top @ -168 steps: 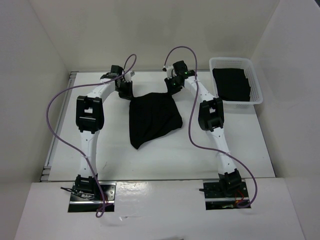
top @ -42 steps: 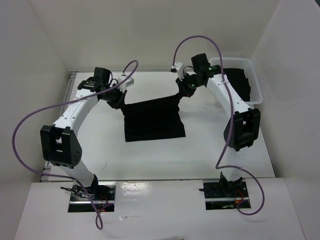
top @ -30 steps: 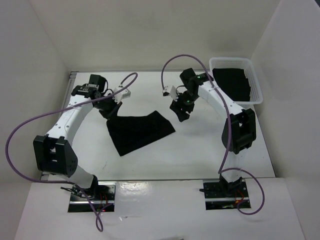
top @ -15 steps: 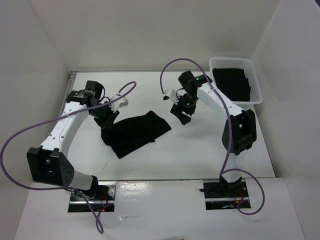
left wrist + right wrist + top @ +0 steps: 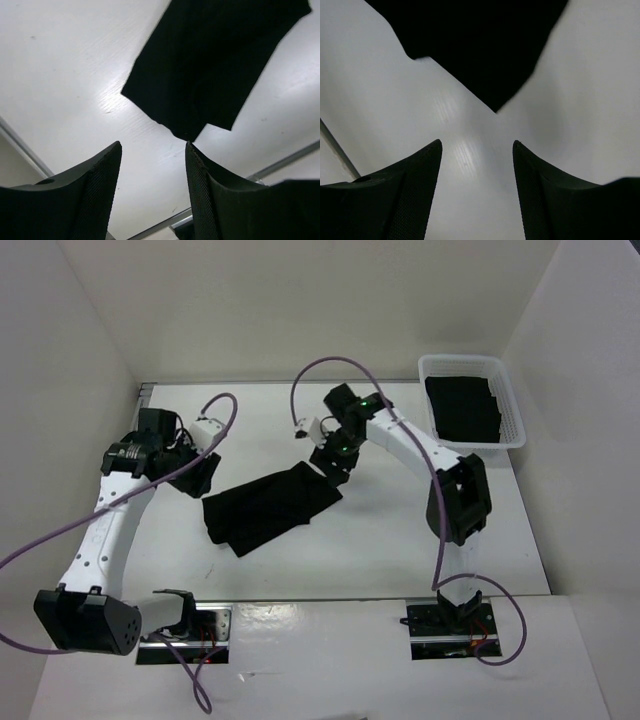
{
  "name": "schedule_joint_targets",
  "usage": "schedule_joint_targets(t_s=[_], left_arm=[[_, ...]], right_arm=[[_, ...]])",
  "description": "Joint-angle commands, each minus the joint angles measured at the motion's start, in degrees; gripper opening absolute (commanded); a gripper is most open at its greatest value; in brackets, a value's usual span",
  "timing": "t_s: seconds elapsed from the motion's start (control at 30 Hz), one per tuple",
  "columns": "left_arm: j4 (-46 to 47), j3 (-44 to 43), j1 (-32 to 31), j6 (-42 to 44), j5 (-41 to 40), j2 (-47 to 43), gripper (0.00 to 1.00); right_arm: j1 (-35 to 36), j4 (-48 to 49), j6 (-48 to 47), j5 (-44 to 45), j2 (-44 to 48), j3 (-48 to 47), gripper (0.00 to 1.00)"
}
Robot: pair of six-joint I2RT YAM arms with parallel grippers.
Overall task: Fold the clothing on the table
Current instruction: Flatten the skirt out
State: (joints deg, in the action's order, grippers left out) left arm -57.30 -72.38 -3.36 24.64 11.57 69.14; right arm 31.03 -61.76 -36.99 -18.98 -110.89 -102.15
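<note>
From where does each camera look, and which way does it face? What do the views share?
Top external: fixed above and behind the arms, facing down and forward over the table, clothing and basket; left arm and right arm show.
Left wrist: on the left wrist, facing down past the open left gripper at a clothing corner; only its fingers show.
Right wrist: likewise past the open right gripper, at another clothing corner; only fingers show.
Shared: all three see clothing on the table.

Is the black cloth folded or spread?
Loosely folded: the clothing lies flat on the table, one layer's edge showing beneath another in the left wrist view.
</note>
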Motion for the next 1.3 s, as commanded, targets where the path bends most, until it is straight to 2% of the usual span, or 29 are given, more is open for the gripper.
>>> schedule_joint_targets(t_s=[0.0,0.17,0.27,0.47,0.63,0.77,0.9,1.27], left_arm=[[5.08,2.15,2.21,-8.89,-4.09,-0.85,0.61],[6.32,2.68,6.86,-12.86,-5.95,-2.78,0.65],[6.85,2.68,8.62,-14.88,-6.48,-4.19,0.80],[6.85,3.30,10.73,-16.03,-5.95,-4.72,1.00],[5.53,4.52,10.74,-12.88,-3.40,-4.72,0.98],[4.04,4.53,10.74,-12.34,-3.93,-4.19,0.91],[3.51,4.00,12.49,-13.91,-6.12,-1.47,0.90],[3.51,1.10,20.66,-16.56,-7.27,-0.33,0.90]], right_arm=[[3.52,2.86,2.97,-3.42,-5.20,-2.43,0.63],[4.22,4.19,5.17,-5.53,-10.39,-6.04,0.59],[4.22,4.19,5.18,-6.07,-12.06,-7.53,0.59],[4.22,4.72,5.70,-7.64,-14.00,-8.59,0.59],[7.20,3.40,3.96,-8.70,-14.00,-6.59,0.59],[14.13,5.06,3.24,-2.83,-11.64,-0.79,0.59],[18.53,10.42,3.76,1.66,-8.29,5.20,0.59],[19.60,14.03,4.82,4.39,-7.76,7.49,0.57]])
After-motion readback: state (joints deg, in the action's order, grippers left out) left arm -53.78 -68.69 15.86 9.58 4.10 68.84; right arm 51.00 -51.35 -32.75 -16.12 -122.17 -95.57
